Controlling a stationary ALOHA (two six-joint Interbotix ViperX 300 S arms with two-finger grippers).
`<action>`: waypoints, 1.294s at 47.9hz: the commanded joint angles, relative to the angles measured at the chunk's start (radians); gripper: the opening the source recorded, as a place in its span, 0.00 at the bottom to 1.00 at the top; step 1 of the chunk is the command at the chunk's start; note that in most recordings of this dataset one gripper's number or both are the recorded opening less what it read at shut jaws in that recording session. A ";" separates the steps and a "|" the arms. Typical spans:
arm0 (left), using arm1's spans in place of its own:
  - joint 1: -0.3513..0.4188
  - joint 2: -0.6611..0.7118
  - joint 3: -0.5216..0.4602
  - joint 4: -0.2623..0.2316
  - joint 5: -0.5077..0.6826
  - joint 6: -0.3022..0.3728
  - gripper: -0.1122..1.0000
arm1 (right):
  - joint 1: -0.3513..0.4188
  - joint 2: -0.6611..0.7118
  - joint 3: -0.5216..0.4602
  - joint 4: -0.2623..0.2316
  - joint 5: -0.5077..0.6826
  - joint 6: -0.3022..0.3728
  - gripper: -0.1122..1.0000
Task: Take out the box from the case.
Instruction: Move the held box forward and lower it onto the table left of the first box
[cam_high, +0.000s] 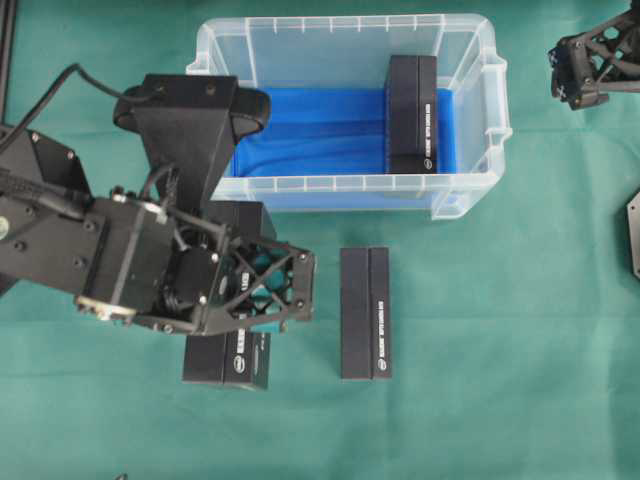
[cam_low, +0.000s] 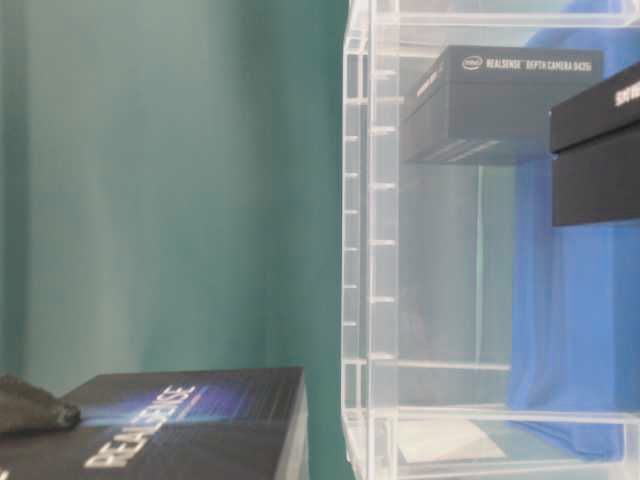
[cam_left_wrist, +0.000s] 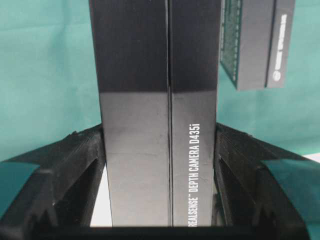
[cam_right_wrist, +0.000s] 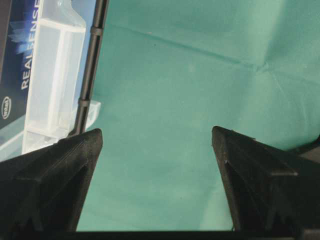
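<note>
Left pincer (cam_left_wrist: 160, 220) clamps box (cam_left_wrist: 160, 125) edges (green cloth (cam_high: 500, 330) around).

We are clamping our left gripper (cam_high: 268, 290) on a box (cam_high: 232, 355), while our right gripper (cam_right_wrist: 157, 150) is hanging with jaws spread, holding nothing.

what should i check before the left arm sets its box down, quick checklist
1. Left gripper clamped on the held box: ok, fingers press both sides.
2. Held box outside the case: ok, it is over the green cloth.
3. Room beside the box on the cloth: ok, green cloth shows in the gap.
4. Right gripper out of the way: ok, open and empty, right of the case.
5. Case emptied: not ok, one box in the case remains.
</note>
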 joint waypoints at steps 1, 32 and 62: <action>0.000 -0.037 -0.018 0.005 0.000 -0.002 0.64 | 0.003 -0.009 -0.009 -0.003 -0.003 0.000 0.89; -0.002 -0.034 -0.018 0.005 -0.005 0.000 0.64 | 0.005 -0.009 -0.011 0.000 -0.003 0.005 0.89; -0.008 -0.041 0.193 0.014 -0.175 -0.012 0.64 | 0.005 -0.009 -0.008 -0.002 -0.002 0.003 0.89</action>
